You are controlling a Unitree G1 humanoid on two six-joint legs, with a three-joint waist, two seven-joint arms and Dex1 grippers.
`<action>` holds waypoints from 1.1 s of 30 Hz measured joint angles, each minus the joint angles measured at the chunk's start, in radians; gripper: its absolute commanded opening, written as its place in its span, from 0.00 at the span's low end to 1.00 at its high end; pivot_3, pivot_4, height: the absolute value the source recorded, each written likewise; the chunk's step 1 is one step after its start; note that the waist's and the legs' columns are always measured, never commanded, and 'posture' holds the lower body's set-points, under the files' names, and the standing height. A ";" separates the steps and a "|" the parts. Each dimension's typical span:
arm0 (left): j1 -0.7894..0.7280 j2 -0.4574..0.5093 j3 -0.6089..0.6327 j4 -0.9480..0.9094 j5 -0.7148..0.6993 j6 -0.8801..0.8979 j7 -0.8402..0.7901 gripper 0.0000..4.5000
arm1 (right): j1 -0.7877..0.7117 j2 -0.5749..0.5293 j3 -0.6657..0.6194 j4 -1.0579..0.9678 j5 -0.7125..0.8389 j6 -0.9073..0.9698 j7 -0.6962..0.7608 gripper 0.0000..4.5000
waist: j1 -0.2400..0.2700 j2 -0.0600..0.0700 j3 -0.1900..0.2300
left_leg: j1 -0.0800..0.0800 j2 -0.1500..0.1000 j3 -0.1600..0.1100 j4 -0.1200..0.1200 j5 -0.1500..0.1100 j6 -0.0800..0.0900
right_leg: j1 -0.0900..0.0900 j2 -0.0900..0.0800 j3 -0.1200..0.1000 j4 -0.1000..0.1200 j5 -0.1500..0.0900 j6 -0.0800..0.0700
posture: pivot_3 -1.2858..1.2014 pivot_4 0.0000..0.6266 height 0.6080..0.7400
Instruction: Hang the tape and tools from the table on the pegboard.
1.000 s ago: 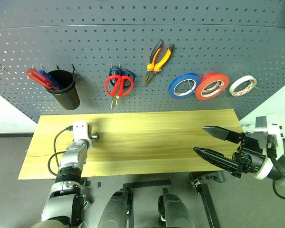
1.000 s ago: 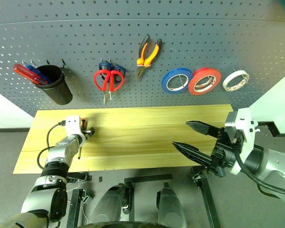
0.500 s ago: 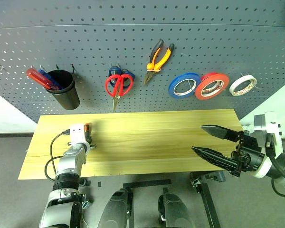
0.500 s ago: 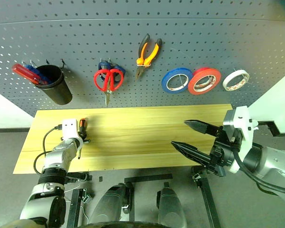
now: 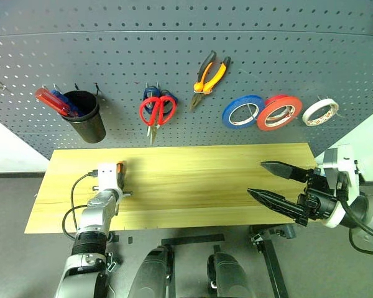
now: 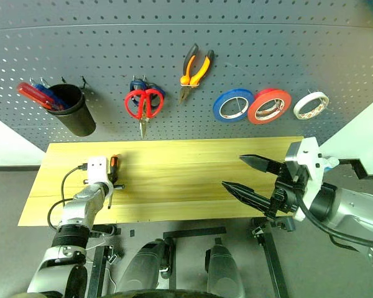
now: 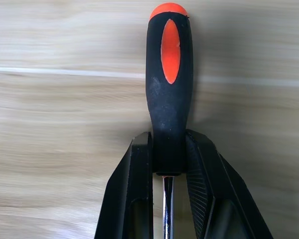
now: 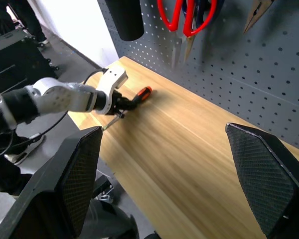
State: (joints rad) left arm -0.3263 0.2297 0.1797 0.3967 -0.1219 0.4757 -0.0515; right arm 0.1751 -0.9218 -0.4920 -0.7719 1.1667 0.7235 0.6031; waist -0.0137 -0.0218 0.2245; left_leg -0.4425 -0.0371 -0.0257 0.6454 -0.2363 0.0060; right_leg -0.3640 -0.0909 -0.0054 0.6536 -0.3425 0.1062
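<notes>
Orange-and-black screwdriver on yellow table (left end), red tape hung on pegboard

A: Head pair: looking forward and down, from above, over the table onto the pegboard.
B: Left wrist: very close, down its fingers. Right wrist: farther; shares table and pegboard.

Left arm reaches forward and low over the near-left part of the surface. Left tool points forward and downward, its two black fingers clamped on the lower end of a screwdriver handle.

Right arm bent, held higher at the right end of the surface. Right tool points leftward, near level, fingers spread wide, holding nothing.
</notes>
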 measured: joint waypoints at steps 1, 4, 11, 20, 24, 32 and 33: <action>0.019 -0.002 -0.013 -0.037 0.003 0.002 -0.010 0.12 | -0.003 0.002 0.007 0.002 -0.010 -0.006 0.000 0.92 | 0.000 0.000 0.000 | 0.000 0.000 0.000 0.000 0.000 0.000 | 0.000 0.000 0.000 0.000 0.000 0.000 | 0.48 0.31 1.00; 0.063 -0.002 -0.055 -0.140 0.012 0.003 -0.039 0.12 | -0.023 0.020 0.022 0.013 -0.042 -0.019 0.000 0.92 | 0.002 0.001 -0.002 | 0.000 -0.001 0.000 0.000 0.000 0.000 | 0.000 0.000 0.000 0.000 0.000 0.001 | 0.49 0.28 1.00; 0.142 -0.002 -0.155 -0.342 0.031 0.003 -0.110 0.12 | -0.077 0.072 0.090 0.052 -0.128 -0.064 0.005 0.92 | 0.006 0.004 -0.011 | 0.000 -0.002 0.000 0.000 0.003 -0.004 | 0.000 0.002 0.000 0.000 0.001 0.002 | 0.51 0.19 1.00; 0.172 -0.016 -0.330 -0.506 0.035 -0.026 -0.248 0.12 | -0.150 0.145 0.177 0.105 -0.243 -0.130 0.013 0.92 | 0.031 0.011 -0.048 | 0.001 -0.002 0.000 0.002 0.005 -0.009 | 0.000 0.004 0.000 0.003 0.002 0.003 | 0.52 0.10 1.00; 0.150 0.007 -0.336 -0.529 0.042 -0.096 -0.292 0.12 | -0.156 0.166 0.194 0.127 -0.284 -0.155 0.023 0.92 | 0.030 0.014 -0.074 | 0.002 -0.003 0.000 0.002 0.005 -0.009 | 0.001 0.005 0.000 0.004 0.002 0.003 | 0.52 0.04 1.00; 0.121 0.001 -0.367 -0.567 0.046 -0.297 -0.381 0.12 | -0.195 0.193 0.212 0.168 -0.347 -0.193 0.045 0.92 | 0.031 0.014 -0.120 | 0.015 -0.003 0.001 0.002 0.003 -0.004 | 0.013 0.007 0.002 0.005 0.002 0.003 | 0.52 0.00 1.00; 0.120 -0.003 -0.369 -0.572 0.044 -0.314 -0.388 0.12 | -0.196 0.195 0.212 0.169 -0.351 -0.194 0.048 0.92 | 0.031 0.015 -0.123 | 0.016 -0.003 0.001 0.002 0.003 -0.004 | 0.014 0.007 0.002 0.005 0.002 0.003 | 0.52 0.00 1.00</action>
State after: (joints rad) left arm -0.2059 0.2268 -0.1889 -0.1750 -0.0779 0.1618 -0.4398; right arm -0.0205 -0.7269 -0.2799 -0.6025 0.8159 0.5291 0.6508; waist 0.0171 -0.0071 0.1017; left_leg -0.4262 -0.0398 -0.0243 0.6470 -0.2336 0.0018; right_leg -0.3499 -0.0837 -0.0034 0.6588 -0.3408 0.1094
